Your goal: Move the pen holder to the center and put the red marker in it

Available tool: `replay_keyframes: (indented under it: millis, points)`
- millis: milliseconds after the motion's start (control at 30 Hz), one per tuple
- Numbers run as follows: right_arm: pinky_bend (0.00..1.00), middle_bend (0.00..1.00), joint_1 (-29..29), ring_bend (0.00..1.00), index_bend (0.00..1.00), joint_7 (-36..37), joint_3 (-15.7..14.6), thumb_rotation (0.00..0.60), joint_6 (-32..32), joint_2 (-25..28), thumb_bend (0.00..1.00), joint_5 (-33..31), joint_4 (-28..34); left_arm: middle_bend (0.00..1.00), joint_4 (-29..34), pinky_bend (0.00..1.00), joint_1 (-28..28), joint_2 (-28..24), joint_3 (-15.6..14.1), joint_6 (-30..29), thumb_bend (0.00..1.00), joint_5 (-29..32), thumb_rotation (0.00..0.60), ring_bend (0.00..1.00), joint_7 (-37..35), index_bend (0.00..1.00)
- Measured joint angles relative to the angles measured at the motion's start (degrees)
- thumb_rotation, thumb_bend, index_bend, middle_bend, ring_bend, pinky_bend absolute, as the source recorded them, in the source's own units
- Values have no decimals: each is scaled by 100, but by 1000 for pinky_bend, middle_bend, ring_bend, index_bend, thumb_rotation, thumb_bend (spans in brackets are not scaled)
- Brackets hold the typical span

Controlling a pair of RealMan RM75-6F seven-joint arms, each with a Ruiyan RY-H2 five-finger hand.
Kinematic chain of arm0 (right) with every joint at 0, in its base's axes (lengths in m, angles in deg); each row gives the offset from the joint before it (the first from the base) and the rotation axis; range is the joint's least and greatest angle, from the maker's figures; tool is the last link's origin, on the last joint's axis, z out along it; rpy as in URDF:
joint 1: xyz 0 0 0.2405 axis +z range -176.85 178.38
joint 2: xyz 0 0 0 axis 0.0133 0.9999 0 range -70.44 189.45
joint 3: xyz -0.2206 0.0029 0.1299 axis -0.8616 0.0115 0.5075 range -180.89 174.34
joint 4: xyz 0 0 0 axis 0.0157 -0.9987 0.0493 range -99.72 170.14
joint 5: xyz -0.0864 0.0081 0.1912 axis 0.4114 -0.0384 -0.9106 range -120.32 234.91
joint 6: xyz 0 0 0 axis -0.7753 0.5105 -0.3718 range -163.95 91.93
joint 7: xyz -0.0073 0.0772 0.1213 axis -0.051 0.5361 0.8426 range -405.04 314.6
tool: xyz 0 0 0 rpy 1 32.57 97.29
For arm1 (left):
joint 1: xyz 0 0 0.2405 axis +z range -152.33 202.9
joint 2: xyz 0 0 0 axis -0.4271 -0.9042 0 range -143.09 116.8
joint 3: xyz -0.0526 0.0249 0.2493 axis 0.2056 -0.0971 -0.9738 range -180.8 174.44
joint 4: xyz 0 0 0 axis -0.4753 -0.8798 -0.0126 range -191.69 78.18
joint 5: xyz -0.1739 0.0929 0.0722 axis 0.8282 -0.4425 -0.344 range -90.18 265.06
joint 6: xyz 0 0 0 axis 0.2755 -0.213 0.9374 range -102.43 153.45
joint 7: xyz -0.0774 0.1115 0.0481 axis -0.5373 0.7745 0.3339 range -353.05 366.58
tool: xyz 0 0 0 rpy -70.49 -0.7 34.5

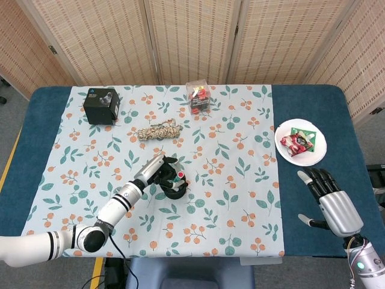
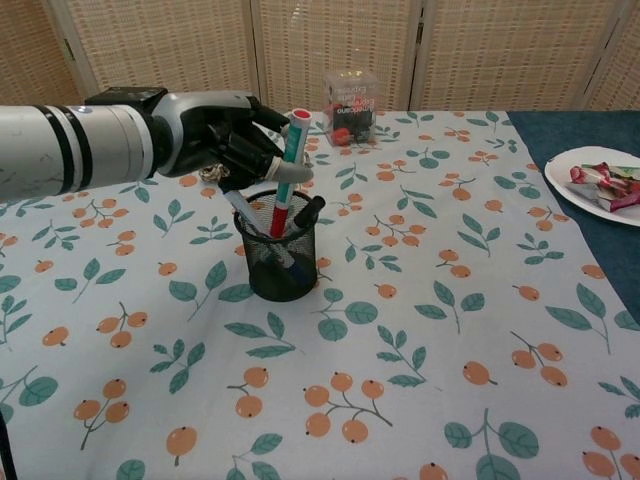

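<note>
A black mesh pen holder [image 2: 281,252] [image 1: 176,188] stands on the floral cloth near the table's middle, with a blue-tipped pen and a black pen in it. My left hand [image 2: 232,140] [image 1: 157,170] hovers just over its rim and holds the red marker [image 2: 287,170] nearly upright, its lower end inside the holder. The marker's red cap [image 1: 180,175] shows from above. My right hand [image 1: 331,201] hovers open above the blue table at the far right, holding nothing.
A coil of rope [image 1: 158,130], a black box [image 1: 100,105] and a clear box of red items [image 1: 198,96] [image 2: 350,95] sit toward the back. A white plate with a wrapped snack [image 1: 301,143] [image 2: 598,179] lies at the right.
</note>
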Motion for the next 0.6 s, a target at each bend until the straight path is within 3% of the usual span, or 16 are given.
replay_keyframes:
  millis: [67, 200, 433, 600]
  points:
    - [0, 0, -6, 0, 0, 2, 0, 600, 13, -8, 117, 6, -7, 909, -55, 872, 58, 33, -14, 22, 181, -112, 600, 852, -54, 257]
    - [0, 0, -4, 0, 0, -6, 3, 600, 5, -12, 118, 0, -10, 838, 22, 806, 123, -57, 39, 104, 104, -152, 600, 760, -191, 21]
    - [0, 0, 11, 0, 0, 10, 10, 600, -35, -12, 117, -30, -12, 779, 506, 767, 264, -607, 87, 53, 93, -182, 600, 658, -77, 0]
    - [0, 0, 2, 0, 0, 12, 11, 600, -19, -9, 118, -33, -3, 628, 1256, 718, 575, -1483, 15, -222, 91, -495, 600, 488, 224, 0]
